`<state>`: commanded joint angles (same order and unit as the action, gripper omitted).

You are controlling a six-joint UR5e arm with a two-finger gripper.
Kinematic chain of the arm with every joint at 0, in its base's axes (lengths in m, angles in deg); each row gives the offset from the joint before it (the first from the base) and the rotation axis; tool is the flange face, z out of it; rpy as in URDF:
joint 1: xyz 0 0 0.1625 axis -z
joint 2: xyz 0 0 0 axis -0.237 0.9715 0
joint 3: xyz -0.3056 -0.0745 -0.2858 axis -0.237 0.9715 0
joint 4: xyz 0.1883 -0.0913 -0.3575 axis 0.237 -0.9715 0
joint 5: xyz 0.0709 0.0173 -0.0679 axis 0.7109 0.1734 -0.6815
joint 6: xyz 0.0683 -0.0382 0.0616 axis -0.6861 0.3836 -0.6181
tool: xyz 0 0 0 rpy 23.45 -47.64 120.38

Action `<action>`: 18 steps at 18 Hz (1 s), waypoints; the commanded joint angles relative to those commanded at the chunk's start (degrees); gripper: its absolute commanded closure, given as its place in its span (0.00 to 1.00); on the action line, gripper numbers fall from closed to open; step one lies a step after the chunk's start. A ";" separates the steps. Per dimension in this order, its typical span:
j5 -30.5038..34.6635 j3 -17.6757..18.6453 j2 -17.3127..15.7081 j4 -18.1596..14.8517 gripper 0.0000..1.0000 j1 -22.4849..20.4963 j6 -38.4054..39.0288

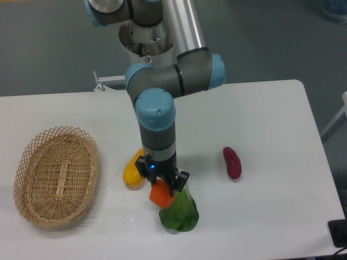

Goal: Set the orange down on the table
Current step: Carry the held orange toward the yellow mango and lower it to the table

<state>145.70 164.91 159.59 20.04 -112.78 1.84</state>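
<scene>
Gripper (162, 187) is pointing straight down and it's clamped around the orange (161, 194), fingers on either side of the fruit's upper half; so the thing the task cares about is directly under the hand, not off to any side, and with only one arm there's no question of which one is nearer.

Using the orange as the landmark: the green leafy vegetable (179, 213) sits just below-right of it and looks like it's touching or slightly tucked under it, hard to say which; the yellow mango-ish fruit (133, 170) is just up-left, near but apart; the purple vegetable (232, 162) is well off to the right; the wicker basket (56, 175) is well off to the left.

Can't tell if the orange is already resting on the table (271, 108) or hanging above it; the release mostly depends on it not landing on the greens and rolling.
</scene>
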 joint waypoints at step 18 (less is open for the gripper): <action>2.11 -3.25 5.46 -0.09 0.47 4.85 3.53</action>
<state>147.81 161.66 165.05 19.96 -107.93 5.37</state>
